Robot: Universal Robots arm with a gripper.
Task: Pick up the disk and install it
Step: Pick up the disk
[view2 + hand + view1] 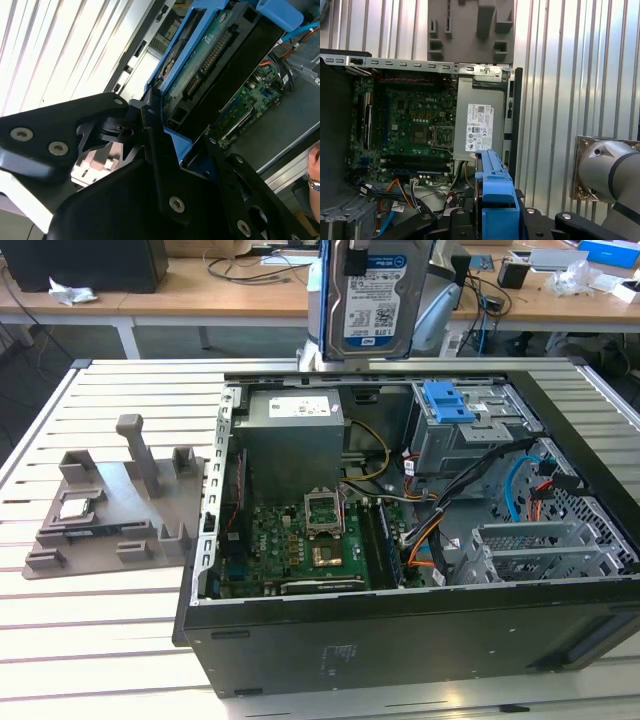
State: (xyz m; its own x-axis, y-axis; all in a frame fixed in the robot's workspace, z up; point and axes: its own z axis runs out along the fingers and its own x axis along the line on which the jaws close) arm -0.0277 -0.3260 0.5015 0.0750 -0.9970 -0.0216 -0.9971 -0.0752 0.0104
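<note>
The disk, a silver hard drive with a white-and-blue label and a blue frame, hangs upright above the back edge of the open computer case. In the second wrist view my gripper is shut on the disk, with black fingers pressed on either side of its blue frame. The first wrist view looks along the blue edge of the disk down into the case, over the power supply and the motherboard.
A drive cage with a blue bracket sits at the case's back right in the exterior view. A grey fixture holding a small silver chip lies on the slatted table to the case's left. A person's wrist shows beside the case.
</note>
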